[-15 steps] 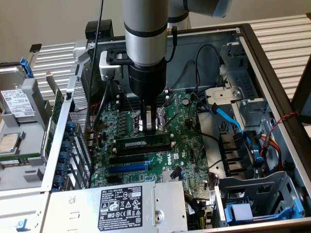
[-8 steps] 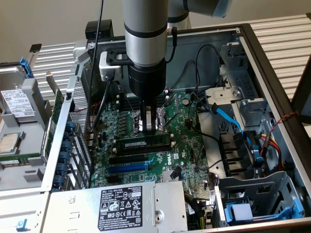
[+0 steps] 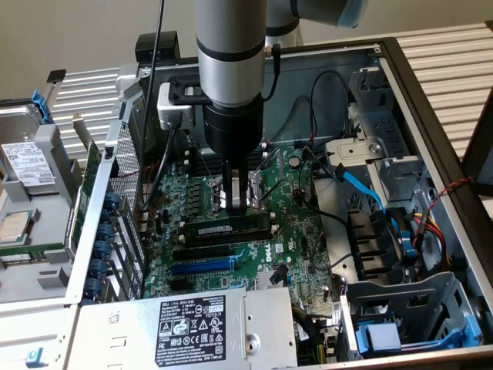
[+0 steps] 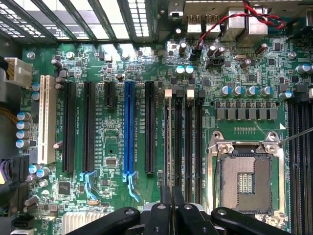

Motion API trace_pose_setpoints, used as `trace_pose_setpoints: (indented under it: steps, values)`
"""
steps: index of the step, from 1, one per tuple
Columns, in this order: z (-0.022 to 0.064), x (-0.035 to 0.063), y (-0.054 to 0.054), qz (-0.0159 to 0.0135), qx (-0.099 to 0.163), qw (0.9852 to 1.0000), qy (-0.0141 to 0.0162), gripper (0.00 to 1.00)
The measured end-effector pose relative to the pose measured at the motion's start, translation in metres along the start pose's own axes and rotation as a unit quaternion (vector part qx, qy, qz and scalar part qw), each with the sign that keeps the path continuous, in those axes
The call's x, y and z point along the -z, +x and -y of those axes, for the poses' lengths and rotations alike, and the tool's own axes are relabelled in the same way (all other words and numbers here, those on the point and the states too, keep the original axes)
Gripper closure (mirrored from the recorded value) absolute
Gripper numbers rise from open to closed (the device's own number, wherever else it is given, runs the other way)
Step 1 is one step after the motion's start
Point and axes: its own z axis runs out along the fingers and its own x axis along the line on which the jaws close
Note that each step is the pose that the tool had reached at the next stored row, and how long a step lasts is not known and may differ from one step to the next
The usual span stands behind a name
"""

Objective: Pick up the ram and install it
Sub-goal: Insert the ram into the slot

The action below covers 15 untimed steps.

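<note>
The gripper (image 3: 238,202), fingers nearly closed, holds the ram (image 3: 228,228) on edge above the motherboard (image 3: 308,254), lengthwise over the memory slots (image 4: 183,139) near the board's middle, presumably so that it can seat.

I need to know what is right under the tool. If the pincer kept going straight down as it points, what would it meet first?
Likely the memory slot on the motherboard directly beneath the ram held in the shut pincer; any remaining gap is unclear.
</note>
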Motion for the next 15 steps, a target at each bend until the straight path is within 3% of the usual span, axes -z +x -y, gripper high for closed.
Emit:
trace_pose_setpoints:
  steps: [6,15]
  values:
    - [-0.0008,-0.0001,0.0000,0.0000,0.000,1.0000,0.0003,0.87]
    - [-0.0013,-0.0001,0.0002,0.0001,0.000,1.0000,0.0033,0.87]
